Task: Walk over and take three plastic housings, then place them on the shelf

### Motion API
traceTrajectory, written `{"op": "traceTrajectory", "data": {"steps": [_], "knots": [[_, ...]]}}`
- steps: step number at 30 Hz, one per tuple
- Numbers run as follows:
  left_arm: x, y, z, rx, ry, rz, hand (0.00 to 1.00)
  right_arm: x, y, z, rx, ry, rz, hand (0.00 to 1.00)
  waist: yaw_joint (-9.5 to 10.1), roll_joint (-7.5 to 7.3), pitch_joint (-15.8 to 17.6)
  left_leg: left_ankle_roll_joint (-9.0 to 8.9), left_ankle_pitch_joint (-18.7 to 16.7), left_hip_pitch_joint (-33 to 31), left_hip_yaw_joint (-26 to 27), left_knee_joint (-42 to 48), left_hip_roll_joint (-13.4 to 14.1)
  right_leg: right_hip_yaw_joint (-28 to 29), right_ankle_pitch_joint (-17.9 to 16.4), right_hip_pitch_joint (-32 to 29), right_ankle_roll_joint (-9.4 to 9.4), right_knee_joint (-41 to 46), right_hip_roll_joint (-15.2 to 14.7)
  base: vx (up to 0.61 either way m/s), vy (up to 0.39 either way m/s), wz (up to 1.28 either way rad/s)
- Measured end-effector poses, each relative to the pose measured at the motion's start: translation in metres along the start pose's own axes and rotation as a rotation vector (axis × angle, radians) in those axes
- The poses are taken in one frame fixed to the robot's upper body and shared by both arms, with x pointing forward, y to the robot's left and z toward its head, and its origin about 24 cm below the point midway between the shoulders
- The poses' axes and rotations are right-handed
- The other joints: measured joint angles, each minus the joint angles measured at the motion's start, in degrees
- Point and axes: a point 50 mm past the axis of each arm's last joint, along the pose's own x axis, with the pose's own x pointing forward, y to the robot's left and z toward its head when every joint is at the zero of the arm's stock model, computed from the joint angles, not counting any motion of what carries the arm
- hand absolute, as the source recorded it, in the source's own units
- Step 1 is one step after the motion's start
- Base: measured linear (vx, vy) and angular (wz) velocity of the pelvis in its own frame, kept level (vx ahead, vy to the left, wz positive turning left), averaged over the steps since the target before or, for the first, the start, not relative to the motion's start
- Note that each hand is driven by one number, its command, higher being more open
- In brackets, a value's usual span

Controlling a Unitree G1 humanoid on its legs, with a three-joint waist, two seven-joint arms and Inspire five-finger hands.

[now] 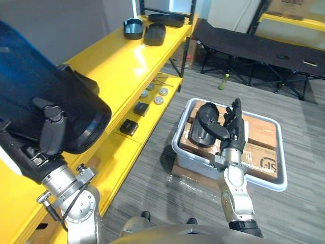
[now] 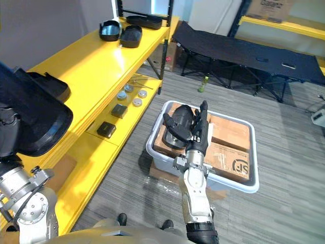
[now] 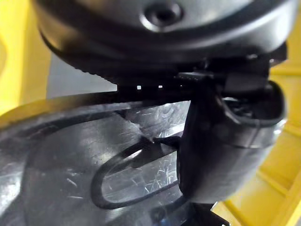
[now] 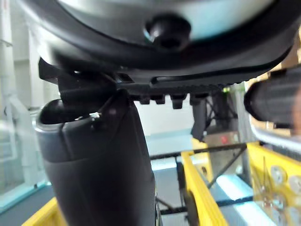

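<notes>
A large black plastic housing (image 1: pixel 51 81) is held up close over the near end of the yellow shelf (image 1: pixel 127 56), with my left hand (image 1: pixel 51 131) shut on its lower edge. In the left wrist view the thumb (image 3: pixel 225 141) presses on the housing's scratched surface (image 3: pixel 70 160). My right hand (image 1: pixel 232 124) stands open with straight fingers, above the grey bin (image 1: pixel 277 183) on the floor. Another black housing (image 1: pixel 204 124) lies in that bin on cardboard boxes (image 1: pixel 261 137), just left of the right hand. Three more housings (image 1: pixel 133 28) (image 1: pixel 155 33) (image 1: pixel 166 19) sit at the shelf's far end.
The shelf's lower level holds small black blocks (image 1: pixel 129 126) and round metal discs (image 1: pixel 159 96). A black folding cot (image 1: pixel 254 46) stands at the back, with a green bottle (image 1: pixel 222 81) on the floor before it. Grey floor lies between shelf and bin.
</notes>
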Motion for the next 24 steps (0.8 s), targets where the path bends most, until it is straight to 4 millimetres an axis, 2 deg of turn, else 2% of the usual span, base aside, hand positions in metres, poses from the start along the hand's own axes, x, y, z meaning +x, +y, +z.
{"op": "traceTrajectory", "data": {"steps": [4, 7, 8, 9, 10, 12, 15, 19, 24], "knots": [[0.001, 0.004, 0.002, -0.006, -0.015, 0.004, 0.00, 0.005, 0.026, 0.000, 0.082, 0.009, 0.162, 1.00, 2.03, 0.03, 0.0, 0.34, 0.5, -0.1, -1.8, 0.0, -0.3, -1.5, -0.3, 1.2, -0.11, 0.3, 0.0, 0.02, 0.011, 0.22], [0.000, -0.001, 0.003, -0.022, -0.010, -0.046, 0.00, 0.003, 0.036, 0.000, 0.095, 0.017, 0.228, 1.00, 1.78, 0.55, 0.2, 1.00, 0.4, -0.9, -3.1, 0.0, -1.2, -5.9, -0.9, 3.1, 0.44, 0.3, -0.6, 0.00, 0.018, 0.69], [0.000, -0.003, 0.003, -0.033, -0.010, -0.059, 0.00, 0.003, 0.036, 0.000, 0.097, 0.015, 0.233, 1.00, 1.22, 0.74, 0.3, 1.44, 0.3, -1.4, -0.9, 0.2, -0.5, -7.4, -1.1, 3.6, 0.69, 0.4, -0.7, -0.02, 0.036, 1.31], [-0.001, -0.008, 0.003, -0.064, -0.001, -0.090, 0.00, 0.003, 0.035, -0.001, 0.100, 0.020, 0.232, 1.00, 0.12, 1.11, 0.7, 1.83, 0.7, -2.3, 4.0, 0.6, 0.9, -10.3, -1.6, 4.8, 1.22, 0.7, -1.2, -0.01, 0.030, 1.24], [-0.003, -0.012, 0.003, -0.079, 0.006, -0.118, 0.00, 0.004, 0.033, -0.002, 0.089, 0.023, 0.230, 1.00, 0.28, 1.99, 1.2, 1.60, 2.0, -2.3, 5.0, 1.0, 1.3, -11.3, -2.3, 5.5, 1.61, 1.9, -1.4, 0.00, 0.069, 1.11], [-0.004, -0.014, 0.003, -0.085, 0.011, -0.147, 0.00, 0.004, 0.031, -0.007, 0.078, 0.042, 0.223, 1.00, 1.33, 2.78, 1.7, 1.77, 2.2, -1.8, 3.5, 0.9, 0.5, -12.2, -3.1, 6.3, 2.31, 3.3, -2.5, 0.02, 0.129, 0.54], [-0.004, -0.014, 0.004, -0.153, 0.034, -0.152, 0.00, 0.002, 0.036, -0.007, 0.110, 0.053, 0.242, 1.00, 2.20, 3.33, 2.0, 2.34, 2.1, -1.8, 2.6, 0.9, -1.0, -12.5, -4.9, 6.3, 2.95, 5.6, -4.3, 0.02, 0.123, 0.32], [-0.006, -0.023, 0.006, -0.179, 0.021, -0.275, 0.00, 0.002, 0.037, -0.005, 0.106, 0.033, 0.243, 1.00, 1.72, 2.44, 1.9, 3.14, 2.3, -2.6, -0.8, 0.8, -3.1, -9.9, -8.7, 5.2, 3.60, 10.3, -6.1, 0.03, 0.065, 0.47], [-0.007, -0.032, 0.009, -0.175, -0.010, -0.447, 0.00, 0.004, 0.034, -0.003, 0.077, 0.012, 0.237, 1.00, 1.79, 2.15, 1.9, 2.93, 4.3, -4.0, -2.7, 1.1, -4.1, -7.3, -8.8, 4.5, 3.78, 11.6, -6.6, 0.06, 0.036, 0.40]]}}
